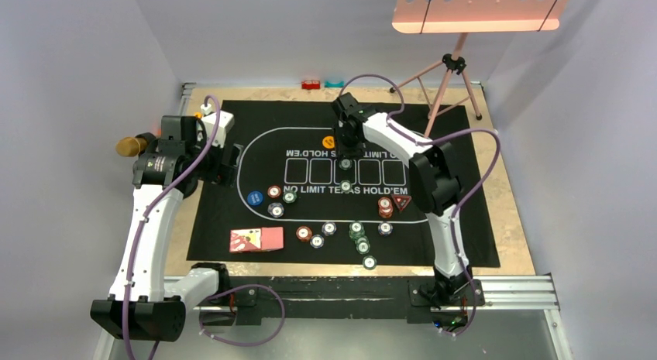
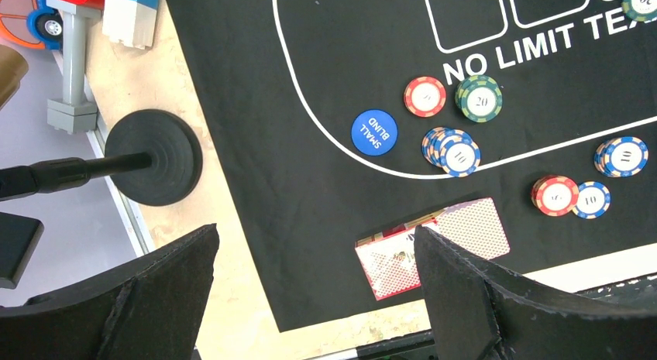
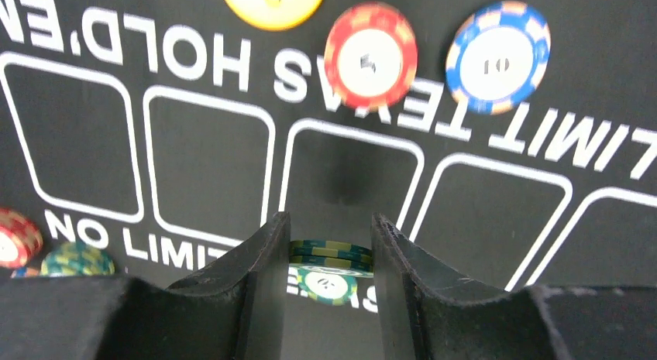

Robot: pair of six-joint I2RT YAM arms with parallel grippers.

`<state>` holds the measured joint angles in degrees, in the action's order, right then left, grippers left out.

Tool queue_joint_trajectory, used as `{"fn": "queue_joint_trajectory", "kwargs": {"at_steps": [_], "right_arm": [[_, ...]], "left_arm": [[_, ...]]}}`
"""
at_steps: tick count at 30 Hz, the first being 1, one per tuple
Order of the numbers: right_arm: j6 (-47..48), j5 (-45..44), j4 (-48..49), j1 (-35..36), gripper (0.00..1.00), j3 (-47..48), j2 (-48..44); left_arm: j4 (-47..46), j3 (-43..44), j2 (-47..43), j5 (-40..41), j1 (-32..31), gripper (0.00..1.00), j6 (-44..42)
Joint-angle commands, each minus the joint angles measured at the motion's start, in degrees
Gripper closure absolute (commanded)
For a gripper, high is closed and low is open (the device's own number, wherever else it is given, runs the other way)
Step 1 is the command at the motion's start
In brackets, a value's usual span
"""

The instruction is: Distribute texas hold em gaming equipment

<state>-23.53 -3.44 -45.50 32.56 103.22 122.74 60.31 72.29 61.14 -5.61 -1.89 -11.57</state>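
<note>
Reaching over the middle of a black poker mat (image 1: 256,120) on the tabletop (image 1: 513,221), the right hand (image 3: 329,221) was clamped on a short stack of green chips (image 3: 331,253). Its two fingers pressed the stack's sides over the far part of the middle card outline. A further green chip (image 3: 329,286) showed face-up at 6 o'clock of that stack; whether the two touched could not be told. At 12 o'clock of the printed oval lay an orange disc (image 1: 328,142). A red chip (image 3: 370,56) and a blue chip (image 3: 497,56) lay at its 3 o'clock, side by side but apart.

The left hand (image 2: 314,232) hung above the mat's 9 o'clock edge, its fingers wide apart with nothing between them. A blue disc (image 2: 374,132) marked SMALL BLIND lay just inside the oval line at 9 o'clock, with a cluster of striped chips (image 2: 481,99) at its 3 o'clock. Pink-backed playing cards (image 1: 256,240) sat at 8 o'clock, outside the oval. Loose chips (image 1: 362,245) were strewn around 6 o'clock. A red-brown stack (image 1: 385,207) stood at 4 o'clock, just beside a red triangle marker (image 1: 401,201).

Off the mat, a gold-headed microphone (image 1: 128,146) lay at 9 o'clock and toy bricks (image 1: 311,84) sat at 12 o'clock.
</note>
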Motion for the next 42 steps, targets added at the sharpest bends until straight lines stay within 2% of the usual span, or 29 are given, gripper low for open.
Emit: {"fn": "queue_joint_trajectory", "kwargs": {"at_steps": [1, 7, 10, 14, 18, 22, 25, 30, 34, 42], "right_arm": [[0.1, 0.1, -0.9, -1.9, 0.74, 8.3, 4.4], [0.1, 0.5, -2.0, -2.8, 0.74, 12.3, 9.3], [0.0, 0.4, -2.0, -2.8, 0.64, 11.3, 9.9], [-0.2, -0.3, -1.5, -2.8, 0.39, 9.6, 9.1], [-0.3, -2.1, -0.9, -2.9, 0.29, 7.2, 4.9], [-0.5, -3.3, 0.2, -2.7, 0.28, 2.4, -1.0], [-0.6, -2.1, 2.7, -1.7, 0.29, -5.5, -6.7], [-1.1, -0.3, 6.2, 2.1, 0.33, -18.0, -15.1], [-1.0, 0.0, 7.2, 7.3, 0.3, -25.3, -20.5], [-1.6, -0.6, 5.6, 13.8, 0.24, -33.3, -23.4]], "left_arm": [[-2.8, -0.7, -0.3, -0.1, 0.5, 0.0, -0.6], [-3.0, -1.2, -0.2, 0.2, 0.4, 0.0, -0.8], [-3.2, -1.5, -0.3, 0.3, 0.5, 0.0, -0.7], [-3.2, -1.5, -0.2, 0.1, 0.5, 0.0, -0.4], [-3.1, -1.5, -0.3, 0.1, 0.5, 0.0, -0.3], [-3.0, -1.5, -0.3, 0.2, 0.4, 0.0, -0.3], [-2.9, -1.5, -0.6, 0.2, 0.5, 0.0, -0.3], [-2.8, -1.6, -0.8, -0.2, 0.5, 0.0, -0.3], [-2.7, -1.6, -0.9, -0.4, 0.5, 0.0, -0.2], [-2.5, -1.6, -1.2, -0.5, 0.5, 0.0, -0.2]]}}
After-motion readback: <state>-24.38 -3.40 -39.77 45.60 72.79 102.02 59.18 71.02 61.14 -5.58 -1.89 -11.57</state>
